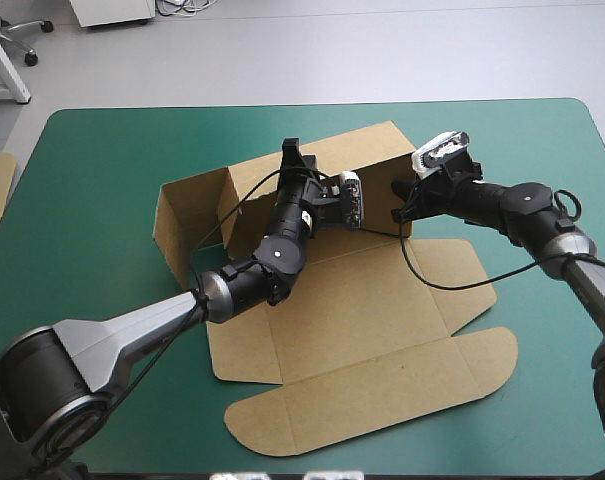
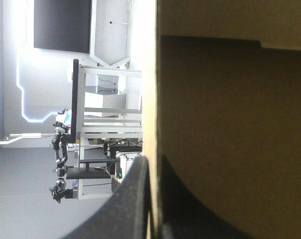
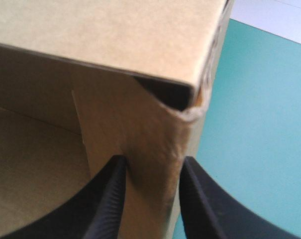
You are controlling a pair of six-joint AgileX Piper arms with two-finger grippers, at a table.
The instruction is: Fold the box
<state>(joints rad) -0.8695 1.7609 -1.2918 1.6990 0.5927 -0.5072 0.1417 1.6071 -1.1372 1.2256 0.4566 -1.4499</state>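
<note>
The flat-cut brown cardboard box (image 1: 382, 300) lies mid-desk on the teal-green desk (image 1: 102, 150). Its back wall (image 1: 372, 160) and left wall (image 1: 187, 215) are raised, and its lid panel (image 1: 382, 400) is flat toward the near edge.

The left claw (image 1: 292, 160) sits on top of the back wall. In its own wrist view the left claw (image 2: 154, 162) is pinched onto the board's edge, with one black finger on each face. The right claw (image 1: 404, 210) is at the wall's right end. In the right wrist view its fingers stand apart, and the right claw (image 3: 150, 162) frames a strip of the end wall just below the corner (image 3: 190, 112), which looks slightly crumpled.

The step in hand appears to be squaring and tucking this right corner. To do it well, the left claw should act only as an anchor, holding the back wall upright without dragging it along the desk. The right claw should bear on the end wall close to its crease, so that the board hinges there rather than bowing. It should press gently, because the corner is already bruised and more force could crush it. The end wall should stand square against the back wall before anything is let go.
</note>
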